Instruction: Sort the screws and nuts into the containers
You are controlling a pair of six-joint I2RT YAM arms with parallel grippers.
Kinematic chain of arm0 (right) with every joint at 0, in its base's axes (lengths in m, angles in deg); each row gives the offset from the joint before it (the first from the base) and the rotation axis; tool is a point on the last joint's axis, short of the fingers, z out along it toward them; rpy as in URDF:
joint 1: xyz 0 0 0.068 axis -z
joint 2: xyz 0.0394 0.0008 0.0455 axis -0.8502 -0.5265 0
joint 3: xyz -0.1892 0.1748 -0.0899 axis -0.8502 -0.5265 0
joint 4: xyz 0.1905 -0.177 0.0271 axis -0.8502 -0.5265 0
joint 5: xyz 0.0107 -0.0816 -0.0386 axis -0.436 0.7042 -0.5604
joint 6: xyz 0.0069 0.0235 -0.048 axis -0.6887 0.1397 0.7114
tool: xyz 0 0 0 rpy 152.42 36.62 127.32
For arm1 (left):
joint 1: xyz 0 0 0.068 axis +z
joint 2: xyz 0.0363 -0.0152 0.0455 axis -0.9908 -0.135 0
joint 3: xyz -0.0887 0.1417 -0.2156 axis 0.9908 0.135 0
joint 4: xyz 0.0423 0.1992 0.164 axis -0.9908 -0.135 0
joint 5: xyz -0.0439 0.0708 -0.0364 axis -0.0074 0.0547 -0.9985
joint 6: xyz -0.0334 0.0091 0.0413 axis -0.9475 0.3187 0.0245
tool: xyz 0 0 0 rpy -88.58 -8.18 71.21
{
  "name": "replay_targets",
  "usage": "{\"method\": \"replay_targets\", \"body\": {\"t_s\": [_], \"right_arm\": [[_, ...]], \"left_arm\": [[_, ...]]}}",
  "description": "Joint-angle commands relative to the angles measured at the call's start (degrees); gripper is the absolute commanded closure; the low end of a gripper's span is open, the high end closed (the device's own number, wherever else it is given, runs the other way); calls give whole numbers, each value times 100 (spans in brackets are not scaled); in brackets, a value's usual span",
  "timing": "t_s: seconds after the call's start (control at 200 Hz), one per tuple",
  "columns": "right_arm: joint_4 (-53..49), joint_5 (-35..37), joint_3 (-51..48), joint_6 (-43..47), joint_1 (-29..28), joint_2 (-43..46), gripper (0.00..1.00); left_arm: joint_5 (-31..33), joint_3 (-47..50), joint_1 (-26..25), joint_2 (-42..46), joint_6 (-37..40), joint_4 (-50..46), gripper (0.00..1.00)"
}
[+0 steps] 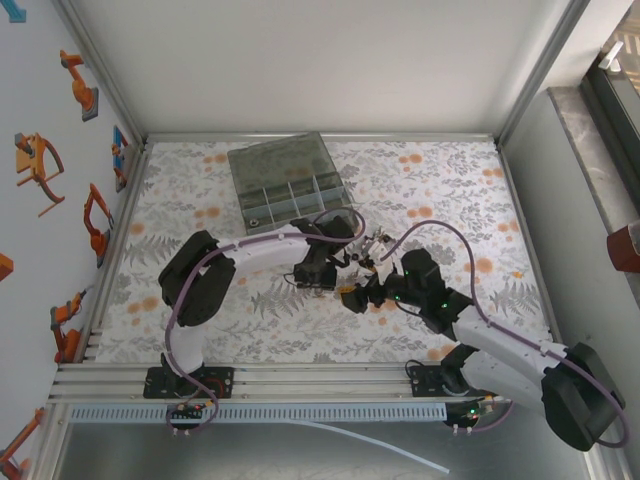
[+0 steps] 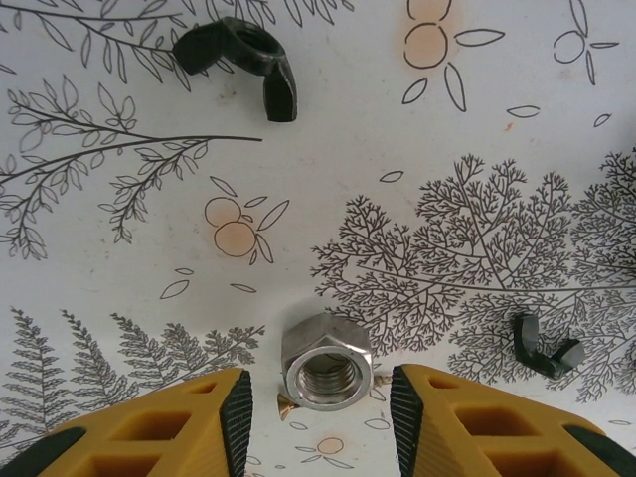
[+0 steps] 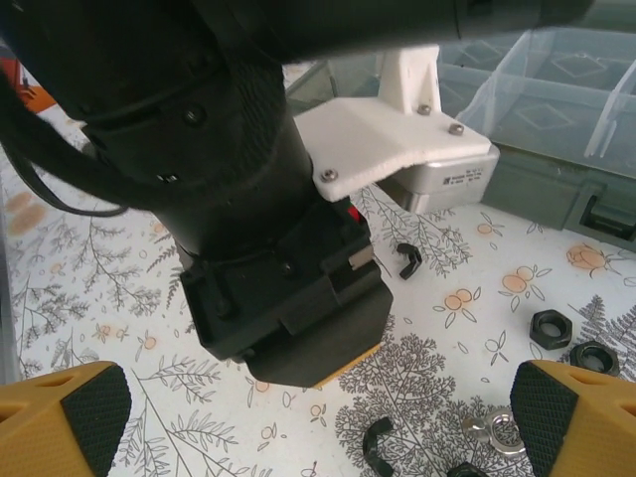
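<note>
A silver hex nut [image 2: 326, 361] lies flat on the patterned mat between the yellow fingers of my left gripper [image 2: 321, 407], which is open, with a gap on each side of the nut. My right gripper [image 3: 323, 417] stands wide open just to the right of the left gripper's black body [image 3: 288, 298], holding nothing. Black wing nuts [image 2: 243, 60] [image 2: 547, 350] lie beyond the left fingers. The containers are compartments of the smoky-grey organiser box [image 1: 285, 185], lid open, at the back of the mat. A brass screw shows partly behind the nut.
By the right gripper lie two black wing nuts [image 3: 407, 258] [image 3: 376, 442], two black hex nuts [image 3: 550, 328] [image 3: 594, 358] and a silver nut [image 3: 502, 432]. The box's front wall [image 3: 556, 189] is close ahead. The two arms [image 1: 318, 275] [image 1: 358, 293] nearly touch mid-mat.
</note>
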Motion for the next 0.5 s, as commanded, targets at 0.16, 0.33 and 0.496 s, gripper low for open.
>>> {"method": "replay_targets", "body": {"t_s": [0.16, 0.33, 0.496], "right_arm": [[130, -136, -57, -81, -43, 114, 1], [169, -150, -58, -79, -45, 96, 1], [193, -203, -31, -85, -47, 27, 1]], "left_arm": [[49, -126, -74, -379, -244, -102, 60], [173, -125, -83, -414, -262, -110, 62], [187, -139, -83, -435, -313, -76, 68]]}}
